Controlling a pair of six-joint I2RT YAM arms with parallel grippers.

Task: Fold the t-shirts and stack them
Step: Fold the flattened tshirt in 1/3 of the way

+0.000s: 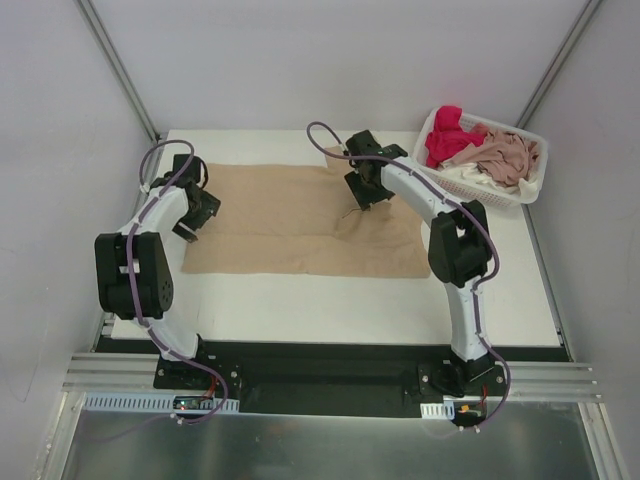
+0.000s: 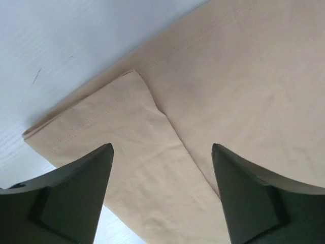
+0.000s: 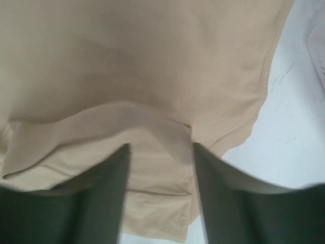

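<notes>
Nearest us, we hold our left tool [image 2: 162, 147] and right tool [image 3: 161, 147] spread over the large tan-beige cloth t-shirt [image 1: 300, 220], which lies flat on the white counter [image 1: 300, 300], long axis left to right.

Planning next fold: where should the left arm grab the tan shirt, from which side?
Probably the tan shirt at its folded-over flap on the left edge, left gripper from above: the cloth lies flat, and doubled layers give a pinchable lip.

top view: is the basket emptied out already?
No, the basket at the table's far right corner holds a crumpled red-pink t-shirt and a dusty pink t-shirt.
</notes>
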